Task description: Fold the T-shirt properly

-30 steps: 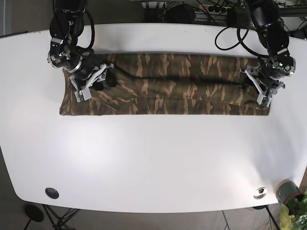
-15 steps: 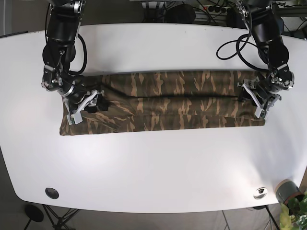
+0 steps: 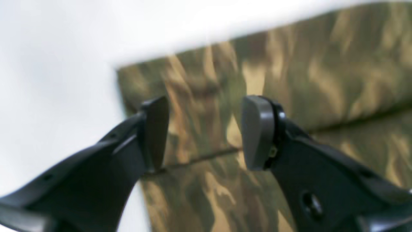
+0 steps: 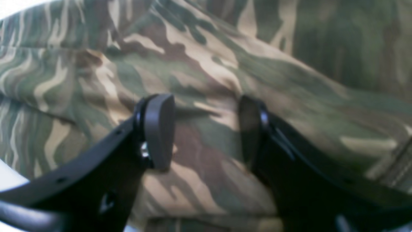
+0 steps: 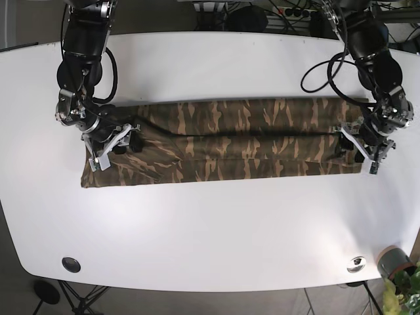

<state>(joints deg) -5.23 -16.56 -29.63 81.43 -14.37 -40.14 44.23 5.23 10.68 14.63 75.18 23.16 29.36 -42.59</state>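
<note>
Right up close, my left end effector (image 3: pixel 204 132) has its pads spread apart with nothing between them, hovering over the shirt (image 3: pixel 289 96) right at its end edge, where a fold line runs across under the tips and bare counter (image 3: pixel 48 64) starts just past the cloth. Same deal on my right end effector (image 4: pixel 206 129): pads apart, no cloth pinched, with rumpled camo right underneath. Whether either one touches the fabric I can't tell, it's all pretty blurry. Pulling back to the base view, the shirt (image 5: pixel 230 141) lies as a long narrow band across the middle of the counter (image 5: pixel 210 223), with my right end effector (image 5: pixel 110 146) over one end and my left end effector (image 5: pixel 359 146) at the other. So I'd say the lengthwise folds are done, since it's layered and the long edges look fairly straight, though the end under my right arm is lumpy and flares wider. What's left, I reckon, is folding the band across itself into a compact packet. Loads of open counter on the near side, less behind, and the far edge has cables past it.
</note>
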